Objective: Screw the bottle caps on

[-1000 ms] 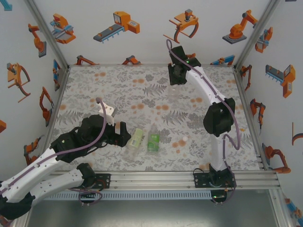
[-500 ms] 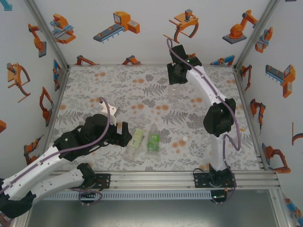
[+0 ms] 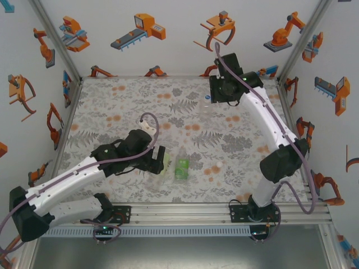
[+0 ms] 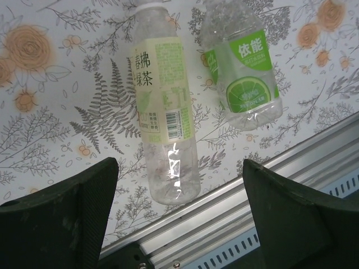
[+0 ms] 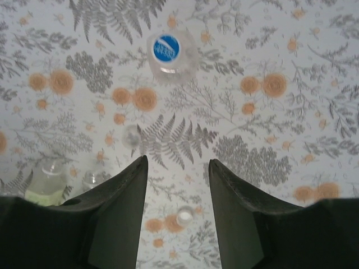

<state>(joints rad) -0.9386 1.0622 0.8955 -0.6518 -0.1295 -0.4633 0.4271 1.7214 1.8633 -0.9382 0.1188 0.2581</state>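
and on the left the left arm (image 3: 73, 179) has come down lower near the middle of the near edge, and the left jaws now hang wide apart, gripping nothing, straddling the pale-label bottle (image 4: 165, 106), which lies on its side there with its neck toward the far edge. just beside it to the right lies the green-label bottle (image 4: 247, 78), same way round, close by but not quite touching. whether either of those two has a cap on, i can't tell from here. moving right, a loose white cap (image 3: 217, 164) sits alone near the near edge, a little apart from the lying pair. up by the far edge, right of centre, the unlabelled bottle (image 5: 168, 72) stands upright with the blue cap (image 5: 166, 48) sitting on its mouth. and the right arm (image 3: 269, 123) has lifted up and back off it: the right jaws are parted with nothing between them, hovering clear above the counter. so it looks like the blue cap is done and let go, one bottle of three sorted. play shifts to the near edge: the left side seems to be lining up a grab on the pale-label bottle, with the white cap the likely partner.
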